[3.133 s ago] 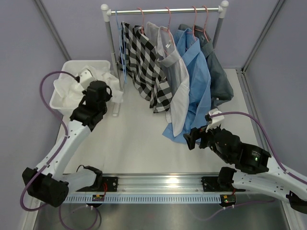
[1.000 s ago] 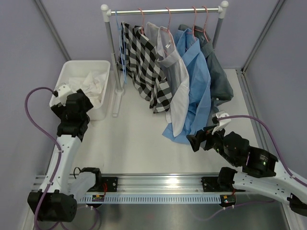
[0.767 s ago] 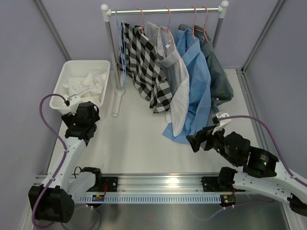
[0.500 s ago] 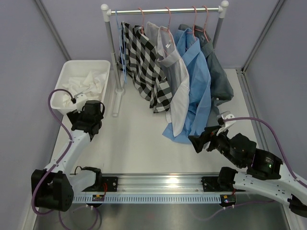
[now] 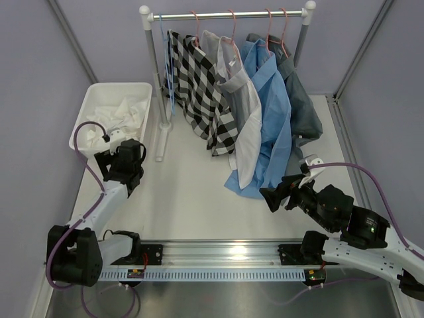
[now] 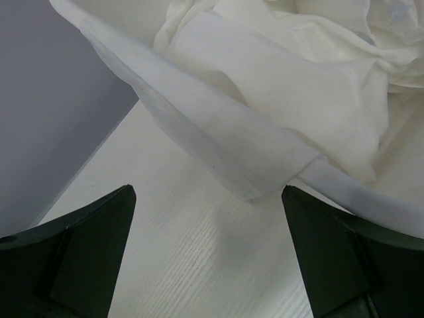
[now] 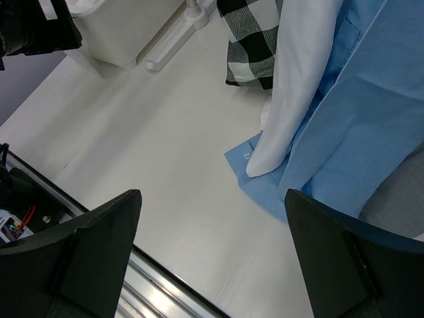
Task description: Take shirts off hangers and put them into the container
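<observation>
The white container (image 5: 91,106) stands at the far left with a crumpled white shirt (image 5: 120,114) inside, seen close up as the shirt (image 6: 298,79) over the rim (image 6: 199,132). My left gripper (image 5: 126,156) hangs open and empty just in front of the tub's near edge, its fingers (image 6: 79,258) wide apart over bare table. On pink hangers (image 5: 232,36) hang a check shirt (image 5: 199,93), a pale grey-white one (image 5: 242,112), a light blue one (image 5: 273,126) and a dark grey one (image 5: 301,99). My right gripper (image 5: 278,192) is open and empty, low by the blue shirt's hem (image 7: 265,179).
A metal rail (image 5: 225,14) on white posts carries the hangers; its foot (image 5: 161,142) lies beside the tub. A light blue hanger (image 5: 165,73) hangs bare at the rail's left end. The aluminium base rail (image 5: 218,255) runs along the near edge. Purple walls enclose the table.
My left gripper drew back from above the container, leaving the white shirt inside, and came down in front of the tub. The right arm shifted only slightly.
</observation>
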You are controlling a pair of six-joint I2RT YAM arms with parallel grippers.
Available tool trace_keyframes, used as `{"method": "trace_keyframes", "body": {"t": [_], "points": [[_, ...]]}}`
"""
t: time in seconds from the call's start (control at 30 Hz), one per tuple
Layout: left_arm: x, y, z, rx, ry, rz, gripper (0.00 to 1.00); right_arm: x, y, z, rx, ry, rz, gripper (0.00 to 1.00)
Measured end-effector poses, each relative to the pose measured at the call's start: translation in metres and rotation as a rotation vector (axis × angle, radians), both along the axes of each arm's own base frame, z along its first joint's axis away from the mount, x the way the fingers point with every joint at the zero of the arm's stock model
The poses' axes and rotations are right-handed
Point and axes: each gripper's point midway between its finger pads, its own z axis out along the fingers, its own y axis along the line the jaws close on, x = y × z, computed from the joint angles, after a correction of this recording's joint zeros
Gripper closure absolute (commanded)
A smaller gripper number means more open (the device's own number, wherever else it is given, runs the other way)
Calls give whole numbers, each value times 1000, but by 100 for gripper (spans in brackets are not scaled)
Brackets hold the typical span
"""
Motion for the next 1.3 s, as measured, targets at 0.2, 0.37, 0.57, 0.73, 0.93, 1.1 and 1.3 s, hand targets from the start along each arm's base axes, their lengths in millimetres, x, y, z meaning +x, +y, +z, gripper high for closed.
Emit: {"method": "trace_keyframes", "body": {"t": [0.2,0.37,0.57,0.73,0.93,1.1,1.3], "points": [[5,4,-7,41,36,3,11,0,0,-1,1,1,2,0],[5,11,-5,54,25,27,21,-1,1,-1,4,2,7,0],[1,15,-7,65,32,42,48,-2,0,0,8,0,9,0],[-1,16,-8,66,34,55,80,-2,0,0,10,0,10,0],[-10,19,-8,66,67,76,100,-2,1,2,18,-3,16,1],[-14,21,16,73,49,91,100,-2,2,2,20,-4,17,0],[-2,25,74,126,-10,85,100,-2,3,1,16,-1,17,1]]}}
